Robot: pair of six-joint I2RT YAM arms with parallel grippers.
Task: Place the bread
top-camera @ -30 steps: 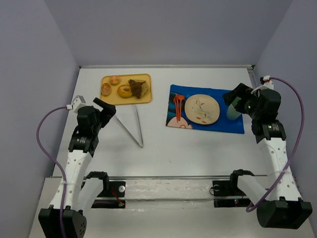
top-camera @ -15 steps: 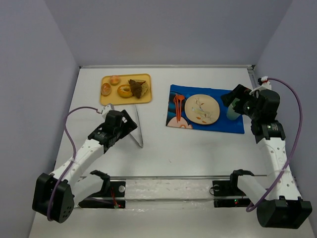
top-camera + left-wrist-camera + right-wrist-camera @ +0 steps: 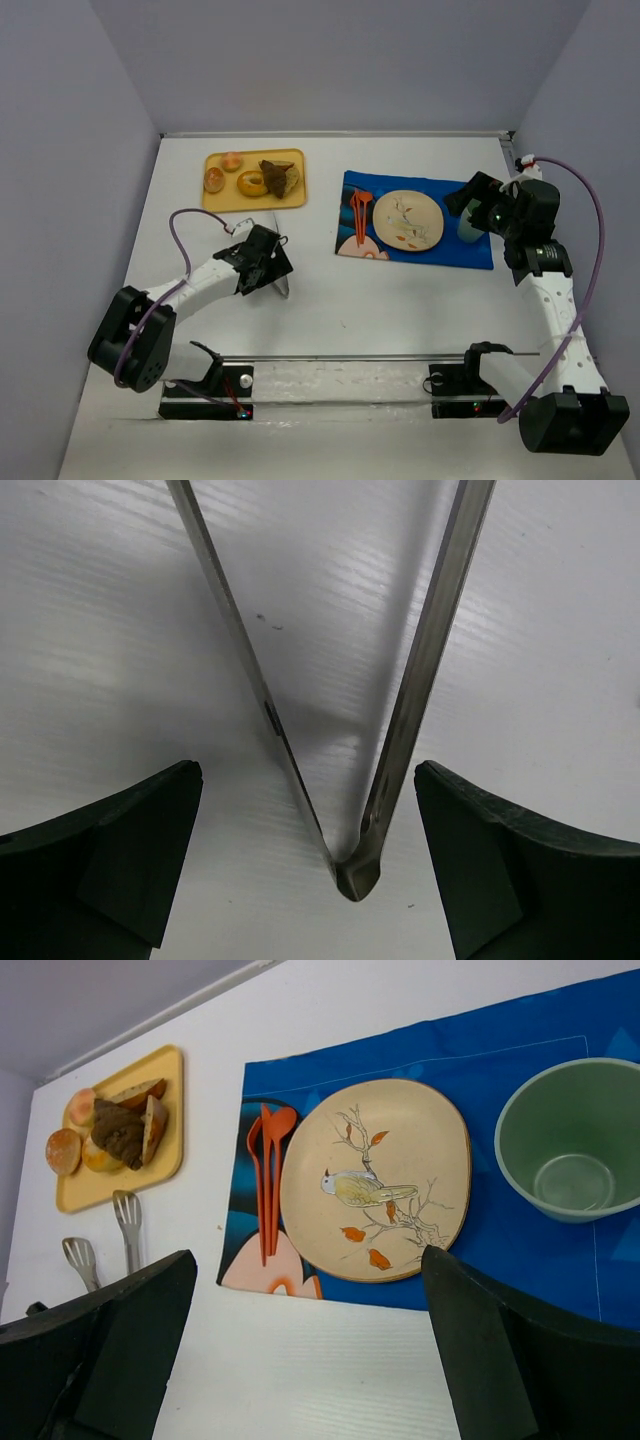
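Note:
Several bread pieces (image 3: 262, 177) lie on a yellow tray (image 3: 220, 202) at the back left; they also show in the right wrist view (image 3: 118, 1130). Metal tongs (image 3: 280, 240) lie open in a V on the table. My left gripper (image 3: 272, 270) is low over their hinge end, open. In the left wrist view the hinge (image 3: 352, 878) lies between my fingertips (image 3: 120, 860), untouched; gripper (image 3: 310, 870). A tan bird plate (image 3: 407, 218) sits on a blue mat (image 3: 470, 255). My right gripper (image 3: 470, 200) hovers open and empty over the mat's right end, also seen in its wrist view (image 3: 310, 1360).
A green bowl (image 3: 468, 230) stands on the mat right of the plate, under my right gripper; it shows in the right wrist view (image 3: 575, 1155). Orange utensils (image 3: 358, 215) lie on the mat left of the plate. Grey walls enclose the table.
My left arm has swung from the table's left side rightward and down, and its open gripper now sits over the tongs' hinge end. The right arm has barely moved.

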